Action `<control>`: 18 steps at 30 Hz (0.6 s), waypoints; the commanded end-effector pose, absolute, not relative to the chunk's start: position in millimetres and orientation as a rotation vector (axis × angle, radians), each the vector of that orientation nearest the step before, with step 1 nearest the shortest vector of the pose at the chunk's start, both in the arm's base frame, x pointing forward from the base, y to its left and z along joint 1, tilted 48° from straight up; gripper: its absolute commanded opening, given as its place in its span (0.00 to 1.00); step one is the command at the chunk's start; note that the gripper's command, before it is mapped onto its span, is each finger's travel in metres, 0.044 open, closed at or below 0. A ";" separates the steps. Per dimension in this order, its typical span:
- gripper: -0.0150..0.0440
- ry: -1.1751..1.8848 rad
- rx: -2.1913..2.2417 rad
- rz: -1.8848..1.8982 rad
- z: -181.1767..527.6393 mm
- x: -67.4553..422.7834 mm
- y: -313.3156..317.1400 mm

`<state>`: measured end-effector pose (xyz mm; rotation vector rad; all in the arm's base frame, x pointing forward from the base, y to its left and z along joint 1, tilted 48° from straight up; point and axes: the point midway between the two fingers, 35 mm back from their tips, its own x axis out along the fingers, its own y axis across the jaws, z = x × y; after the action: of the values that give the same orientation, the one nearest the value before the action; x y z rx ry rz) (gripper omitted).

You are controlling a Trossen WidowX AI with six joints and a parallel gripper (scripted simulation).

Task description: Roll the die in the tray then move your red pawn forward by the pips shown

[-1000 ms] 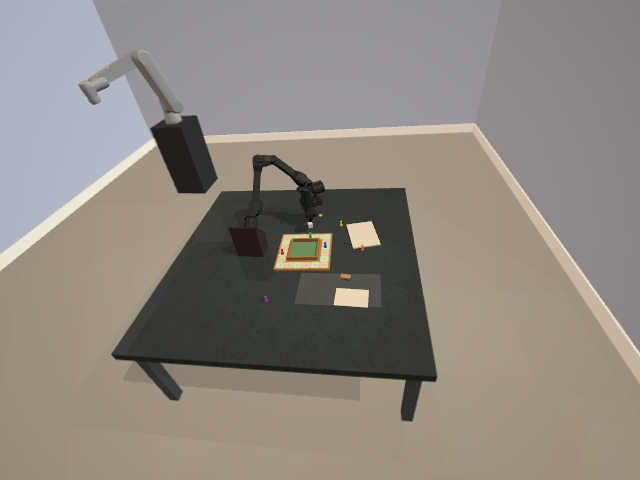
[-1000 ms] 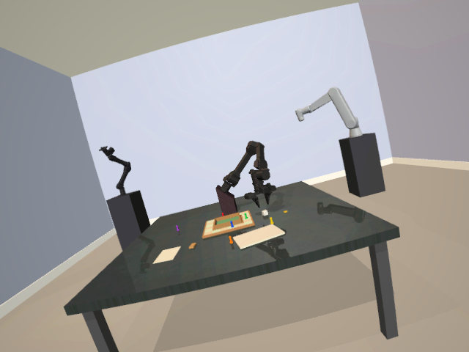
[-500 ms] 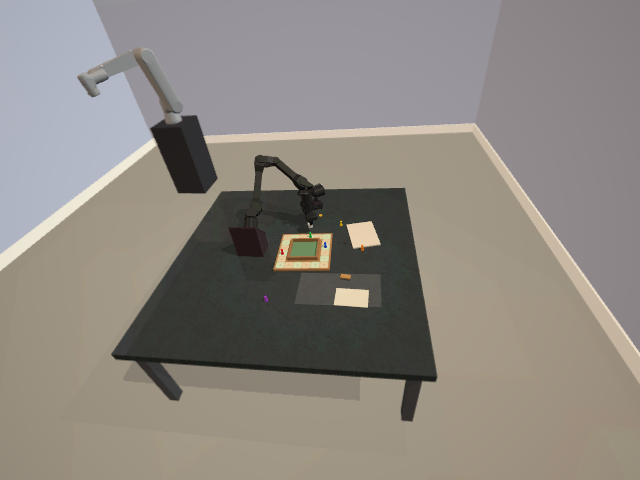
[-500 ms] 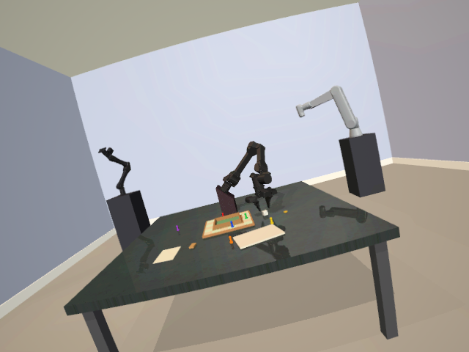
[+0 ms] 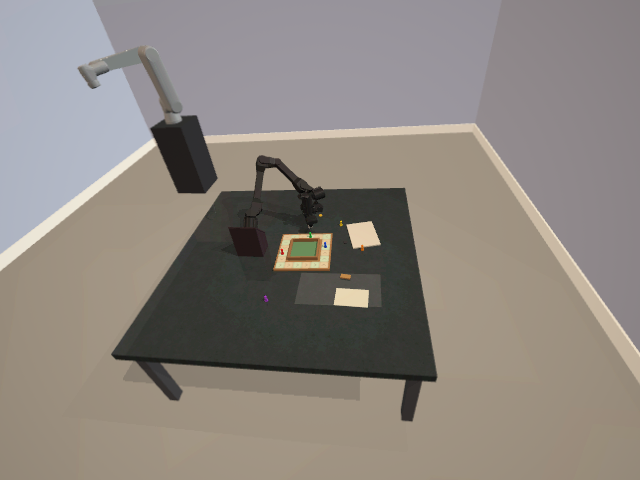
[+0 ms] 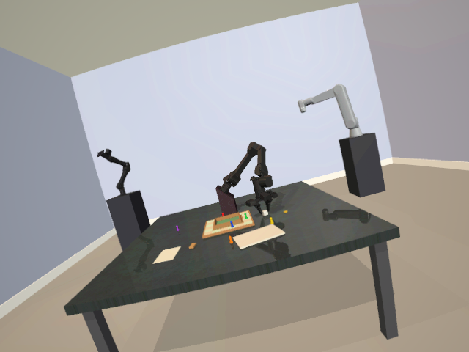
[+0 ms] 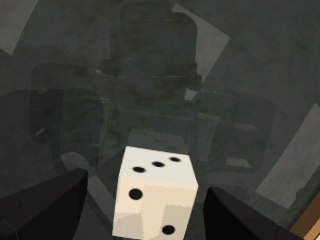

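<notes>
The turn was at its very start. The die (image 7: 155, 192) sat on the dark table (image 5: 206, 320), not yet lifted. Nothing lay on the green felt of the tray (image 5: 302, 249) at the middle of the game board (image 5: 303, 251). The red pawn (image 5: 281, 252) stood on the board's left edge in the top view and looked untouched. Judging from this, the pickup, the roll, the pawn move and the retreat all remained to be done.

In the wrist view, the white die filled the lower centre of the frame. It showed two pips on its top face. The gripper (image 7: 147, 227) hung straight over it, one dark finger (image 7: 40, 220) at lower left and the other at lower right. Table showed between each finger and the die. The jaws were apart, narrowing but not yet touching it, so nothing was held.

In the exterior view, the die (image 6: 264, 213) appeared as a small pale block under the fingertips, just right of the board's far corner, near a green pawn (image 6: 245, 215).
</notes>
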<state>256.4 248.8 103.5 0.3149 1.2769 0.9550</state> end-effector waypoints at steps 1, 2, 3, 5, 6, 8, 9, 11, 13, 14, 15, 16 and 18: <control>0.50 1.284 0.317 0.948 100.6 256.6 249.3; 0.45 1.284 0.317 0.948 100.6 256.6 249.3; 0.44 1.284 0.317 0.948 100.6 256.6 249.3; 0.42 1.284 0.317 0.948 100.6 256.6 249.3; 0.41 1.284 0.317 0.948 100.6 256.6 249.3; 0.39 1.284 0.317 0.948 100.6 256.6 249.3; 0.37 1.284 0.317 0.948 100.6 256.6 249.3; 0.29 1.284 0.316 0.948 101.2 256.8 248.5; 0.25 1.285 0.313 0.946 106.4 258.5 242.2; 0.25 1.286 0.311 0.945 110.4 259.6 237.4; 0.25 1.286 0.309 0.944 114.5 260.5 232.6; 0.25 1.287 0.307 0.943 118.6 261.2 227.8; 0.25 1.288 0.304 0.941 127.0 262.1 218.1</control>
<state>259.3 230.3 111.4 0.3084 1.3047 0.9355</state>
